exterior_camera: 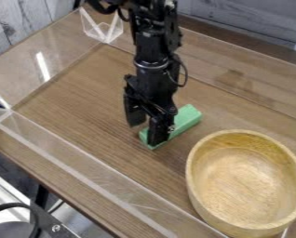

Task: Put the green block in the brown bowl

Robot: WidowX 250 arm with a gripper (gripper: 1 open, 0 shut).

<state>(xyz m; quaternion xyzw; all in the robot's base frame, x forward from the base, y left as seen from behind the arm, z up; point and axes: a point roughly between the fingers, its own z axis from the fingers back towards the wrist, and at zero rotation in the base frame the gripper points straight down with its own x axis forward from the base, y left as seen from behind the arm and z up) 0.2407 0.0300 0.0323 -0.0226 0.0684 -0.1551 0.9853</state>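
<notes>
The green block lies flat on the wooden tabletop, a short mint bar angled toward the back right. My black gripper points straight down over the block's near-left end, open, its fingers straddling that end and hiding part of it. Whether the fingers touch the block I cannot tell. The brown bowl, wide and of light tan wood with a thick rim, stands empty at the front right, a short way from the block.
A clear acrylic wall runs along the front-left edge of the table, and a clear bracket stands at the back. Dark cables lie below the front-left corner.
</notes>
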